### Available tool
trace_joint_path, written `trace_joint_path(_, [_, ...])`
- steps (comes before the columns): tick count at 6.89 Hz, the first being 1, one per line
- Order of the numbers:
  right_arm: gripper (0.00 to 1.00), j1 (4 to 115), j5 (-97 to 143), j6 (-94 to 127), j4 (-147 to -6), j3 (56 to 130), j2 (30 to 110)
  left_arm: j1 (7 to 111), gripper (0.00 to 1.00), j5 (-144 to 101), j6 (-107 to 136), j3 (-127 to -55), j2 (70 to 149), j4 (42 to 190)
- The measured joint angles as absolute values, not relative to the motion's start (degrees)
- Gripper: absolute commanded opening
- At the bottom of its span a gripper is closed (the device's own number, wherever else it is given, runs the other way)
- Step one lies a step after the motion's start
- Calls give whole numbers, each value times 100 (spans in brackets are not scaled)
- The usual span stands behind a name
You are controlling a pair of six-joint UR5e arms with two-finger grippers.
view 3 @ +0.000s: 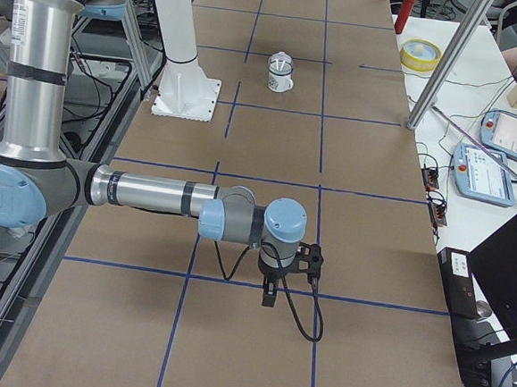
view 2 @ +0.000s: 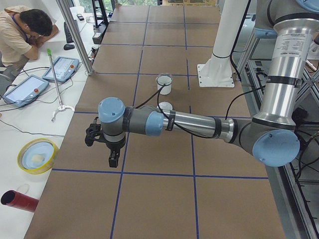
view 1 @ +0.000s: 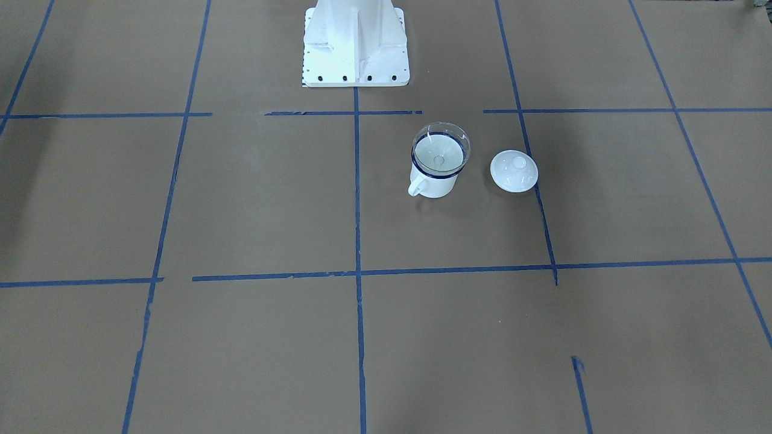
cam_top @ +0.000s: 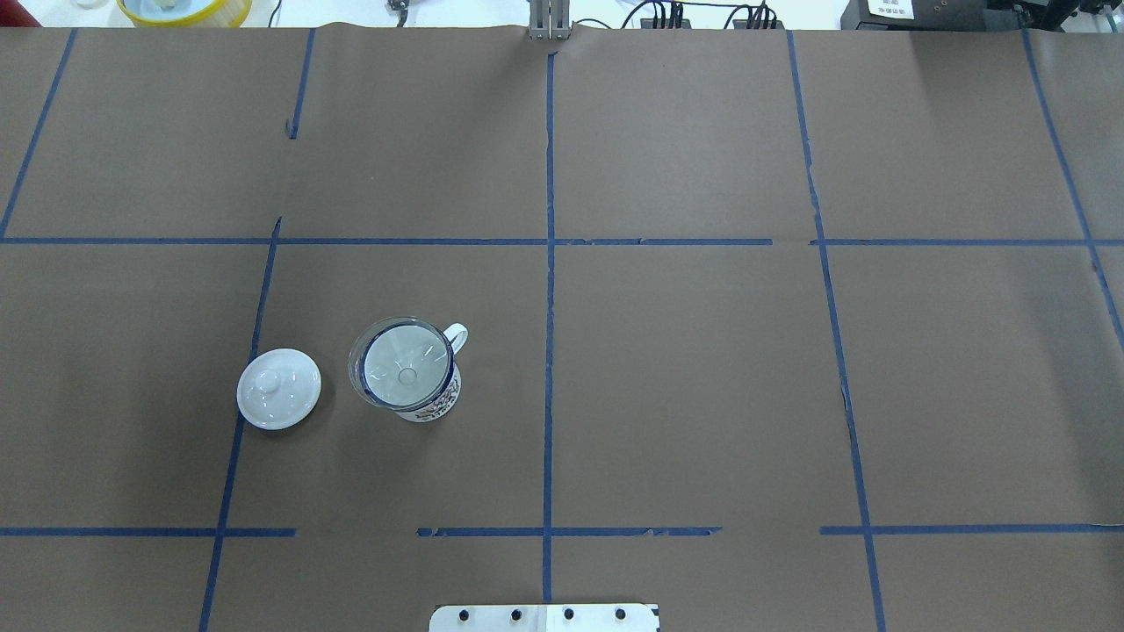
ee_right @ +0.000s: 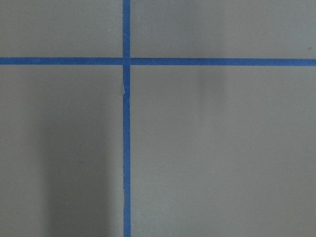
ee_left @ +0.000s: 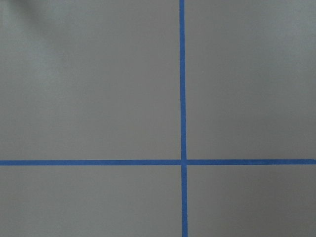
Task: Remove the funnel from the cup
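Left gripper (view 2: pixel 113 160): you see it only in the left side view, hanging fingers-down over the table (cam_top: pixel 685 386) at the robot's left end, well apart from the cup. From that angle you cannot tell whether its fingers are spread or pressed together. Its wrist camera shows only brown paper and a blue tape cross.
Lid (cam_top: pixel 278 389): a white domed lid with a knob lies flat on the paper just beside the cup, on the robot's left of it. It plays no part in your task.
Funnel (cam_top: pixel 402 364): the clear funnel still sits in the cup, wide rim resting on the cup's mouth and spout pointing down inside. Nothing touches it.
Cup (cam_top: pixel 430 405): it stands upright in the left half of the table, its handle turned away from the robot.
Right gripper (view 3: pixel 269 297): it shows only in the right side view, hanging over the far right end, and there too you cannot tell its state.
Done so far: nothing, by the look of it.
Left for you: the reach, the grasp on the rim, the lift clear, and setting the funnel down.
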State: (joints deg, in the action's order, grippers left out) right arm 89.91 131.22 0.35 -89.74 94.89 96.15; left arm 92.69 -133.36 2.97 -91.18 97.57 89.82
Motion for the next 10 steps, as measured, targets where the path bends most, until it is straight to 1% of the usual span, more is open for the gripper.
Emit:
trace_joint_path(2, [100, 8991, 13122, 35, -8974, 9490, 9615, 9174, 100, -13384, 292, -9229, 9582, 9054])
trace_joint_path(3, [100, 8991, 13122, 35, -8974, 9487, 9615, 8943, 100, -13490, 342, -9404, 9542, 9135])
trace_joint_path(4, [100, 8991, 13122, 35, -8974, 9486, 9616, 8550, 100, -13595, 905, -9641, 9575, 9178])
trace_joint_path(5, [100, 8991, 13122, 35, -8974, 9489, 9615, 7953, 100, -13652, 2326, -9950, 9701, 9251])
trace_joint_path(6, [100, 8991, 13122, 35, -8974, 9491, 9615, 7366, 100, -13655, 4198, -10243, 9980, 9344])
trace_joint_path(8, [100, 8991, 13122, 35, -8974, 9492, 9615, 6260, 100, -13330, 6927, -10797, 10661, 9247])
trace_joint_path(10, [100, 8991, 13122, 35, -8974, 9492, 9615, 5059, 100, -12742, 8300, -11010, 11723, 8207])
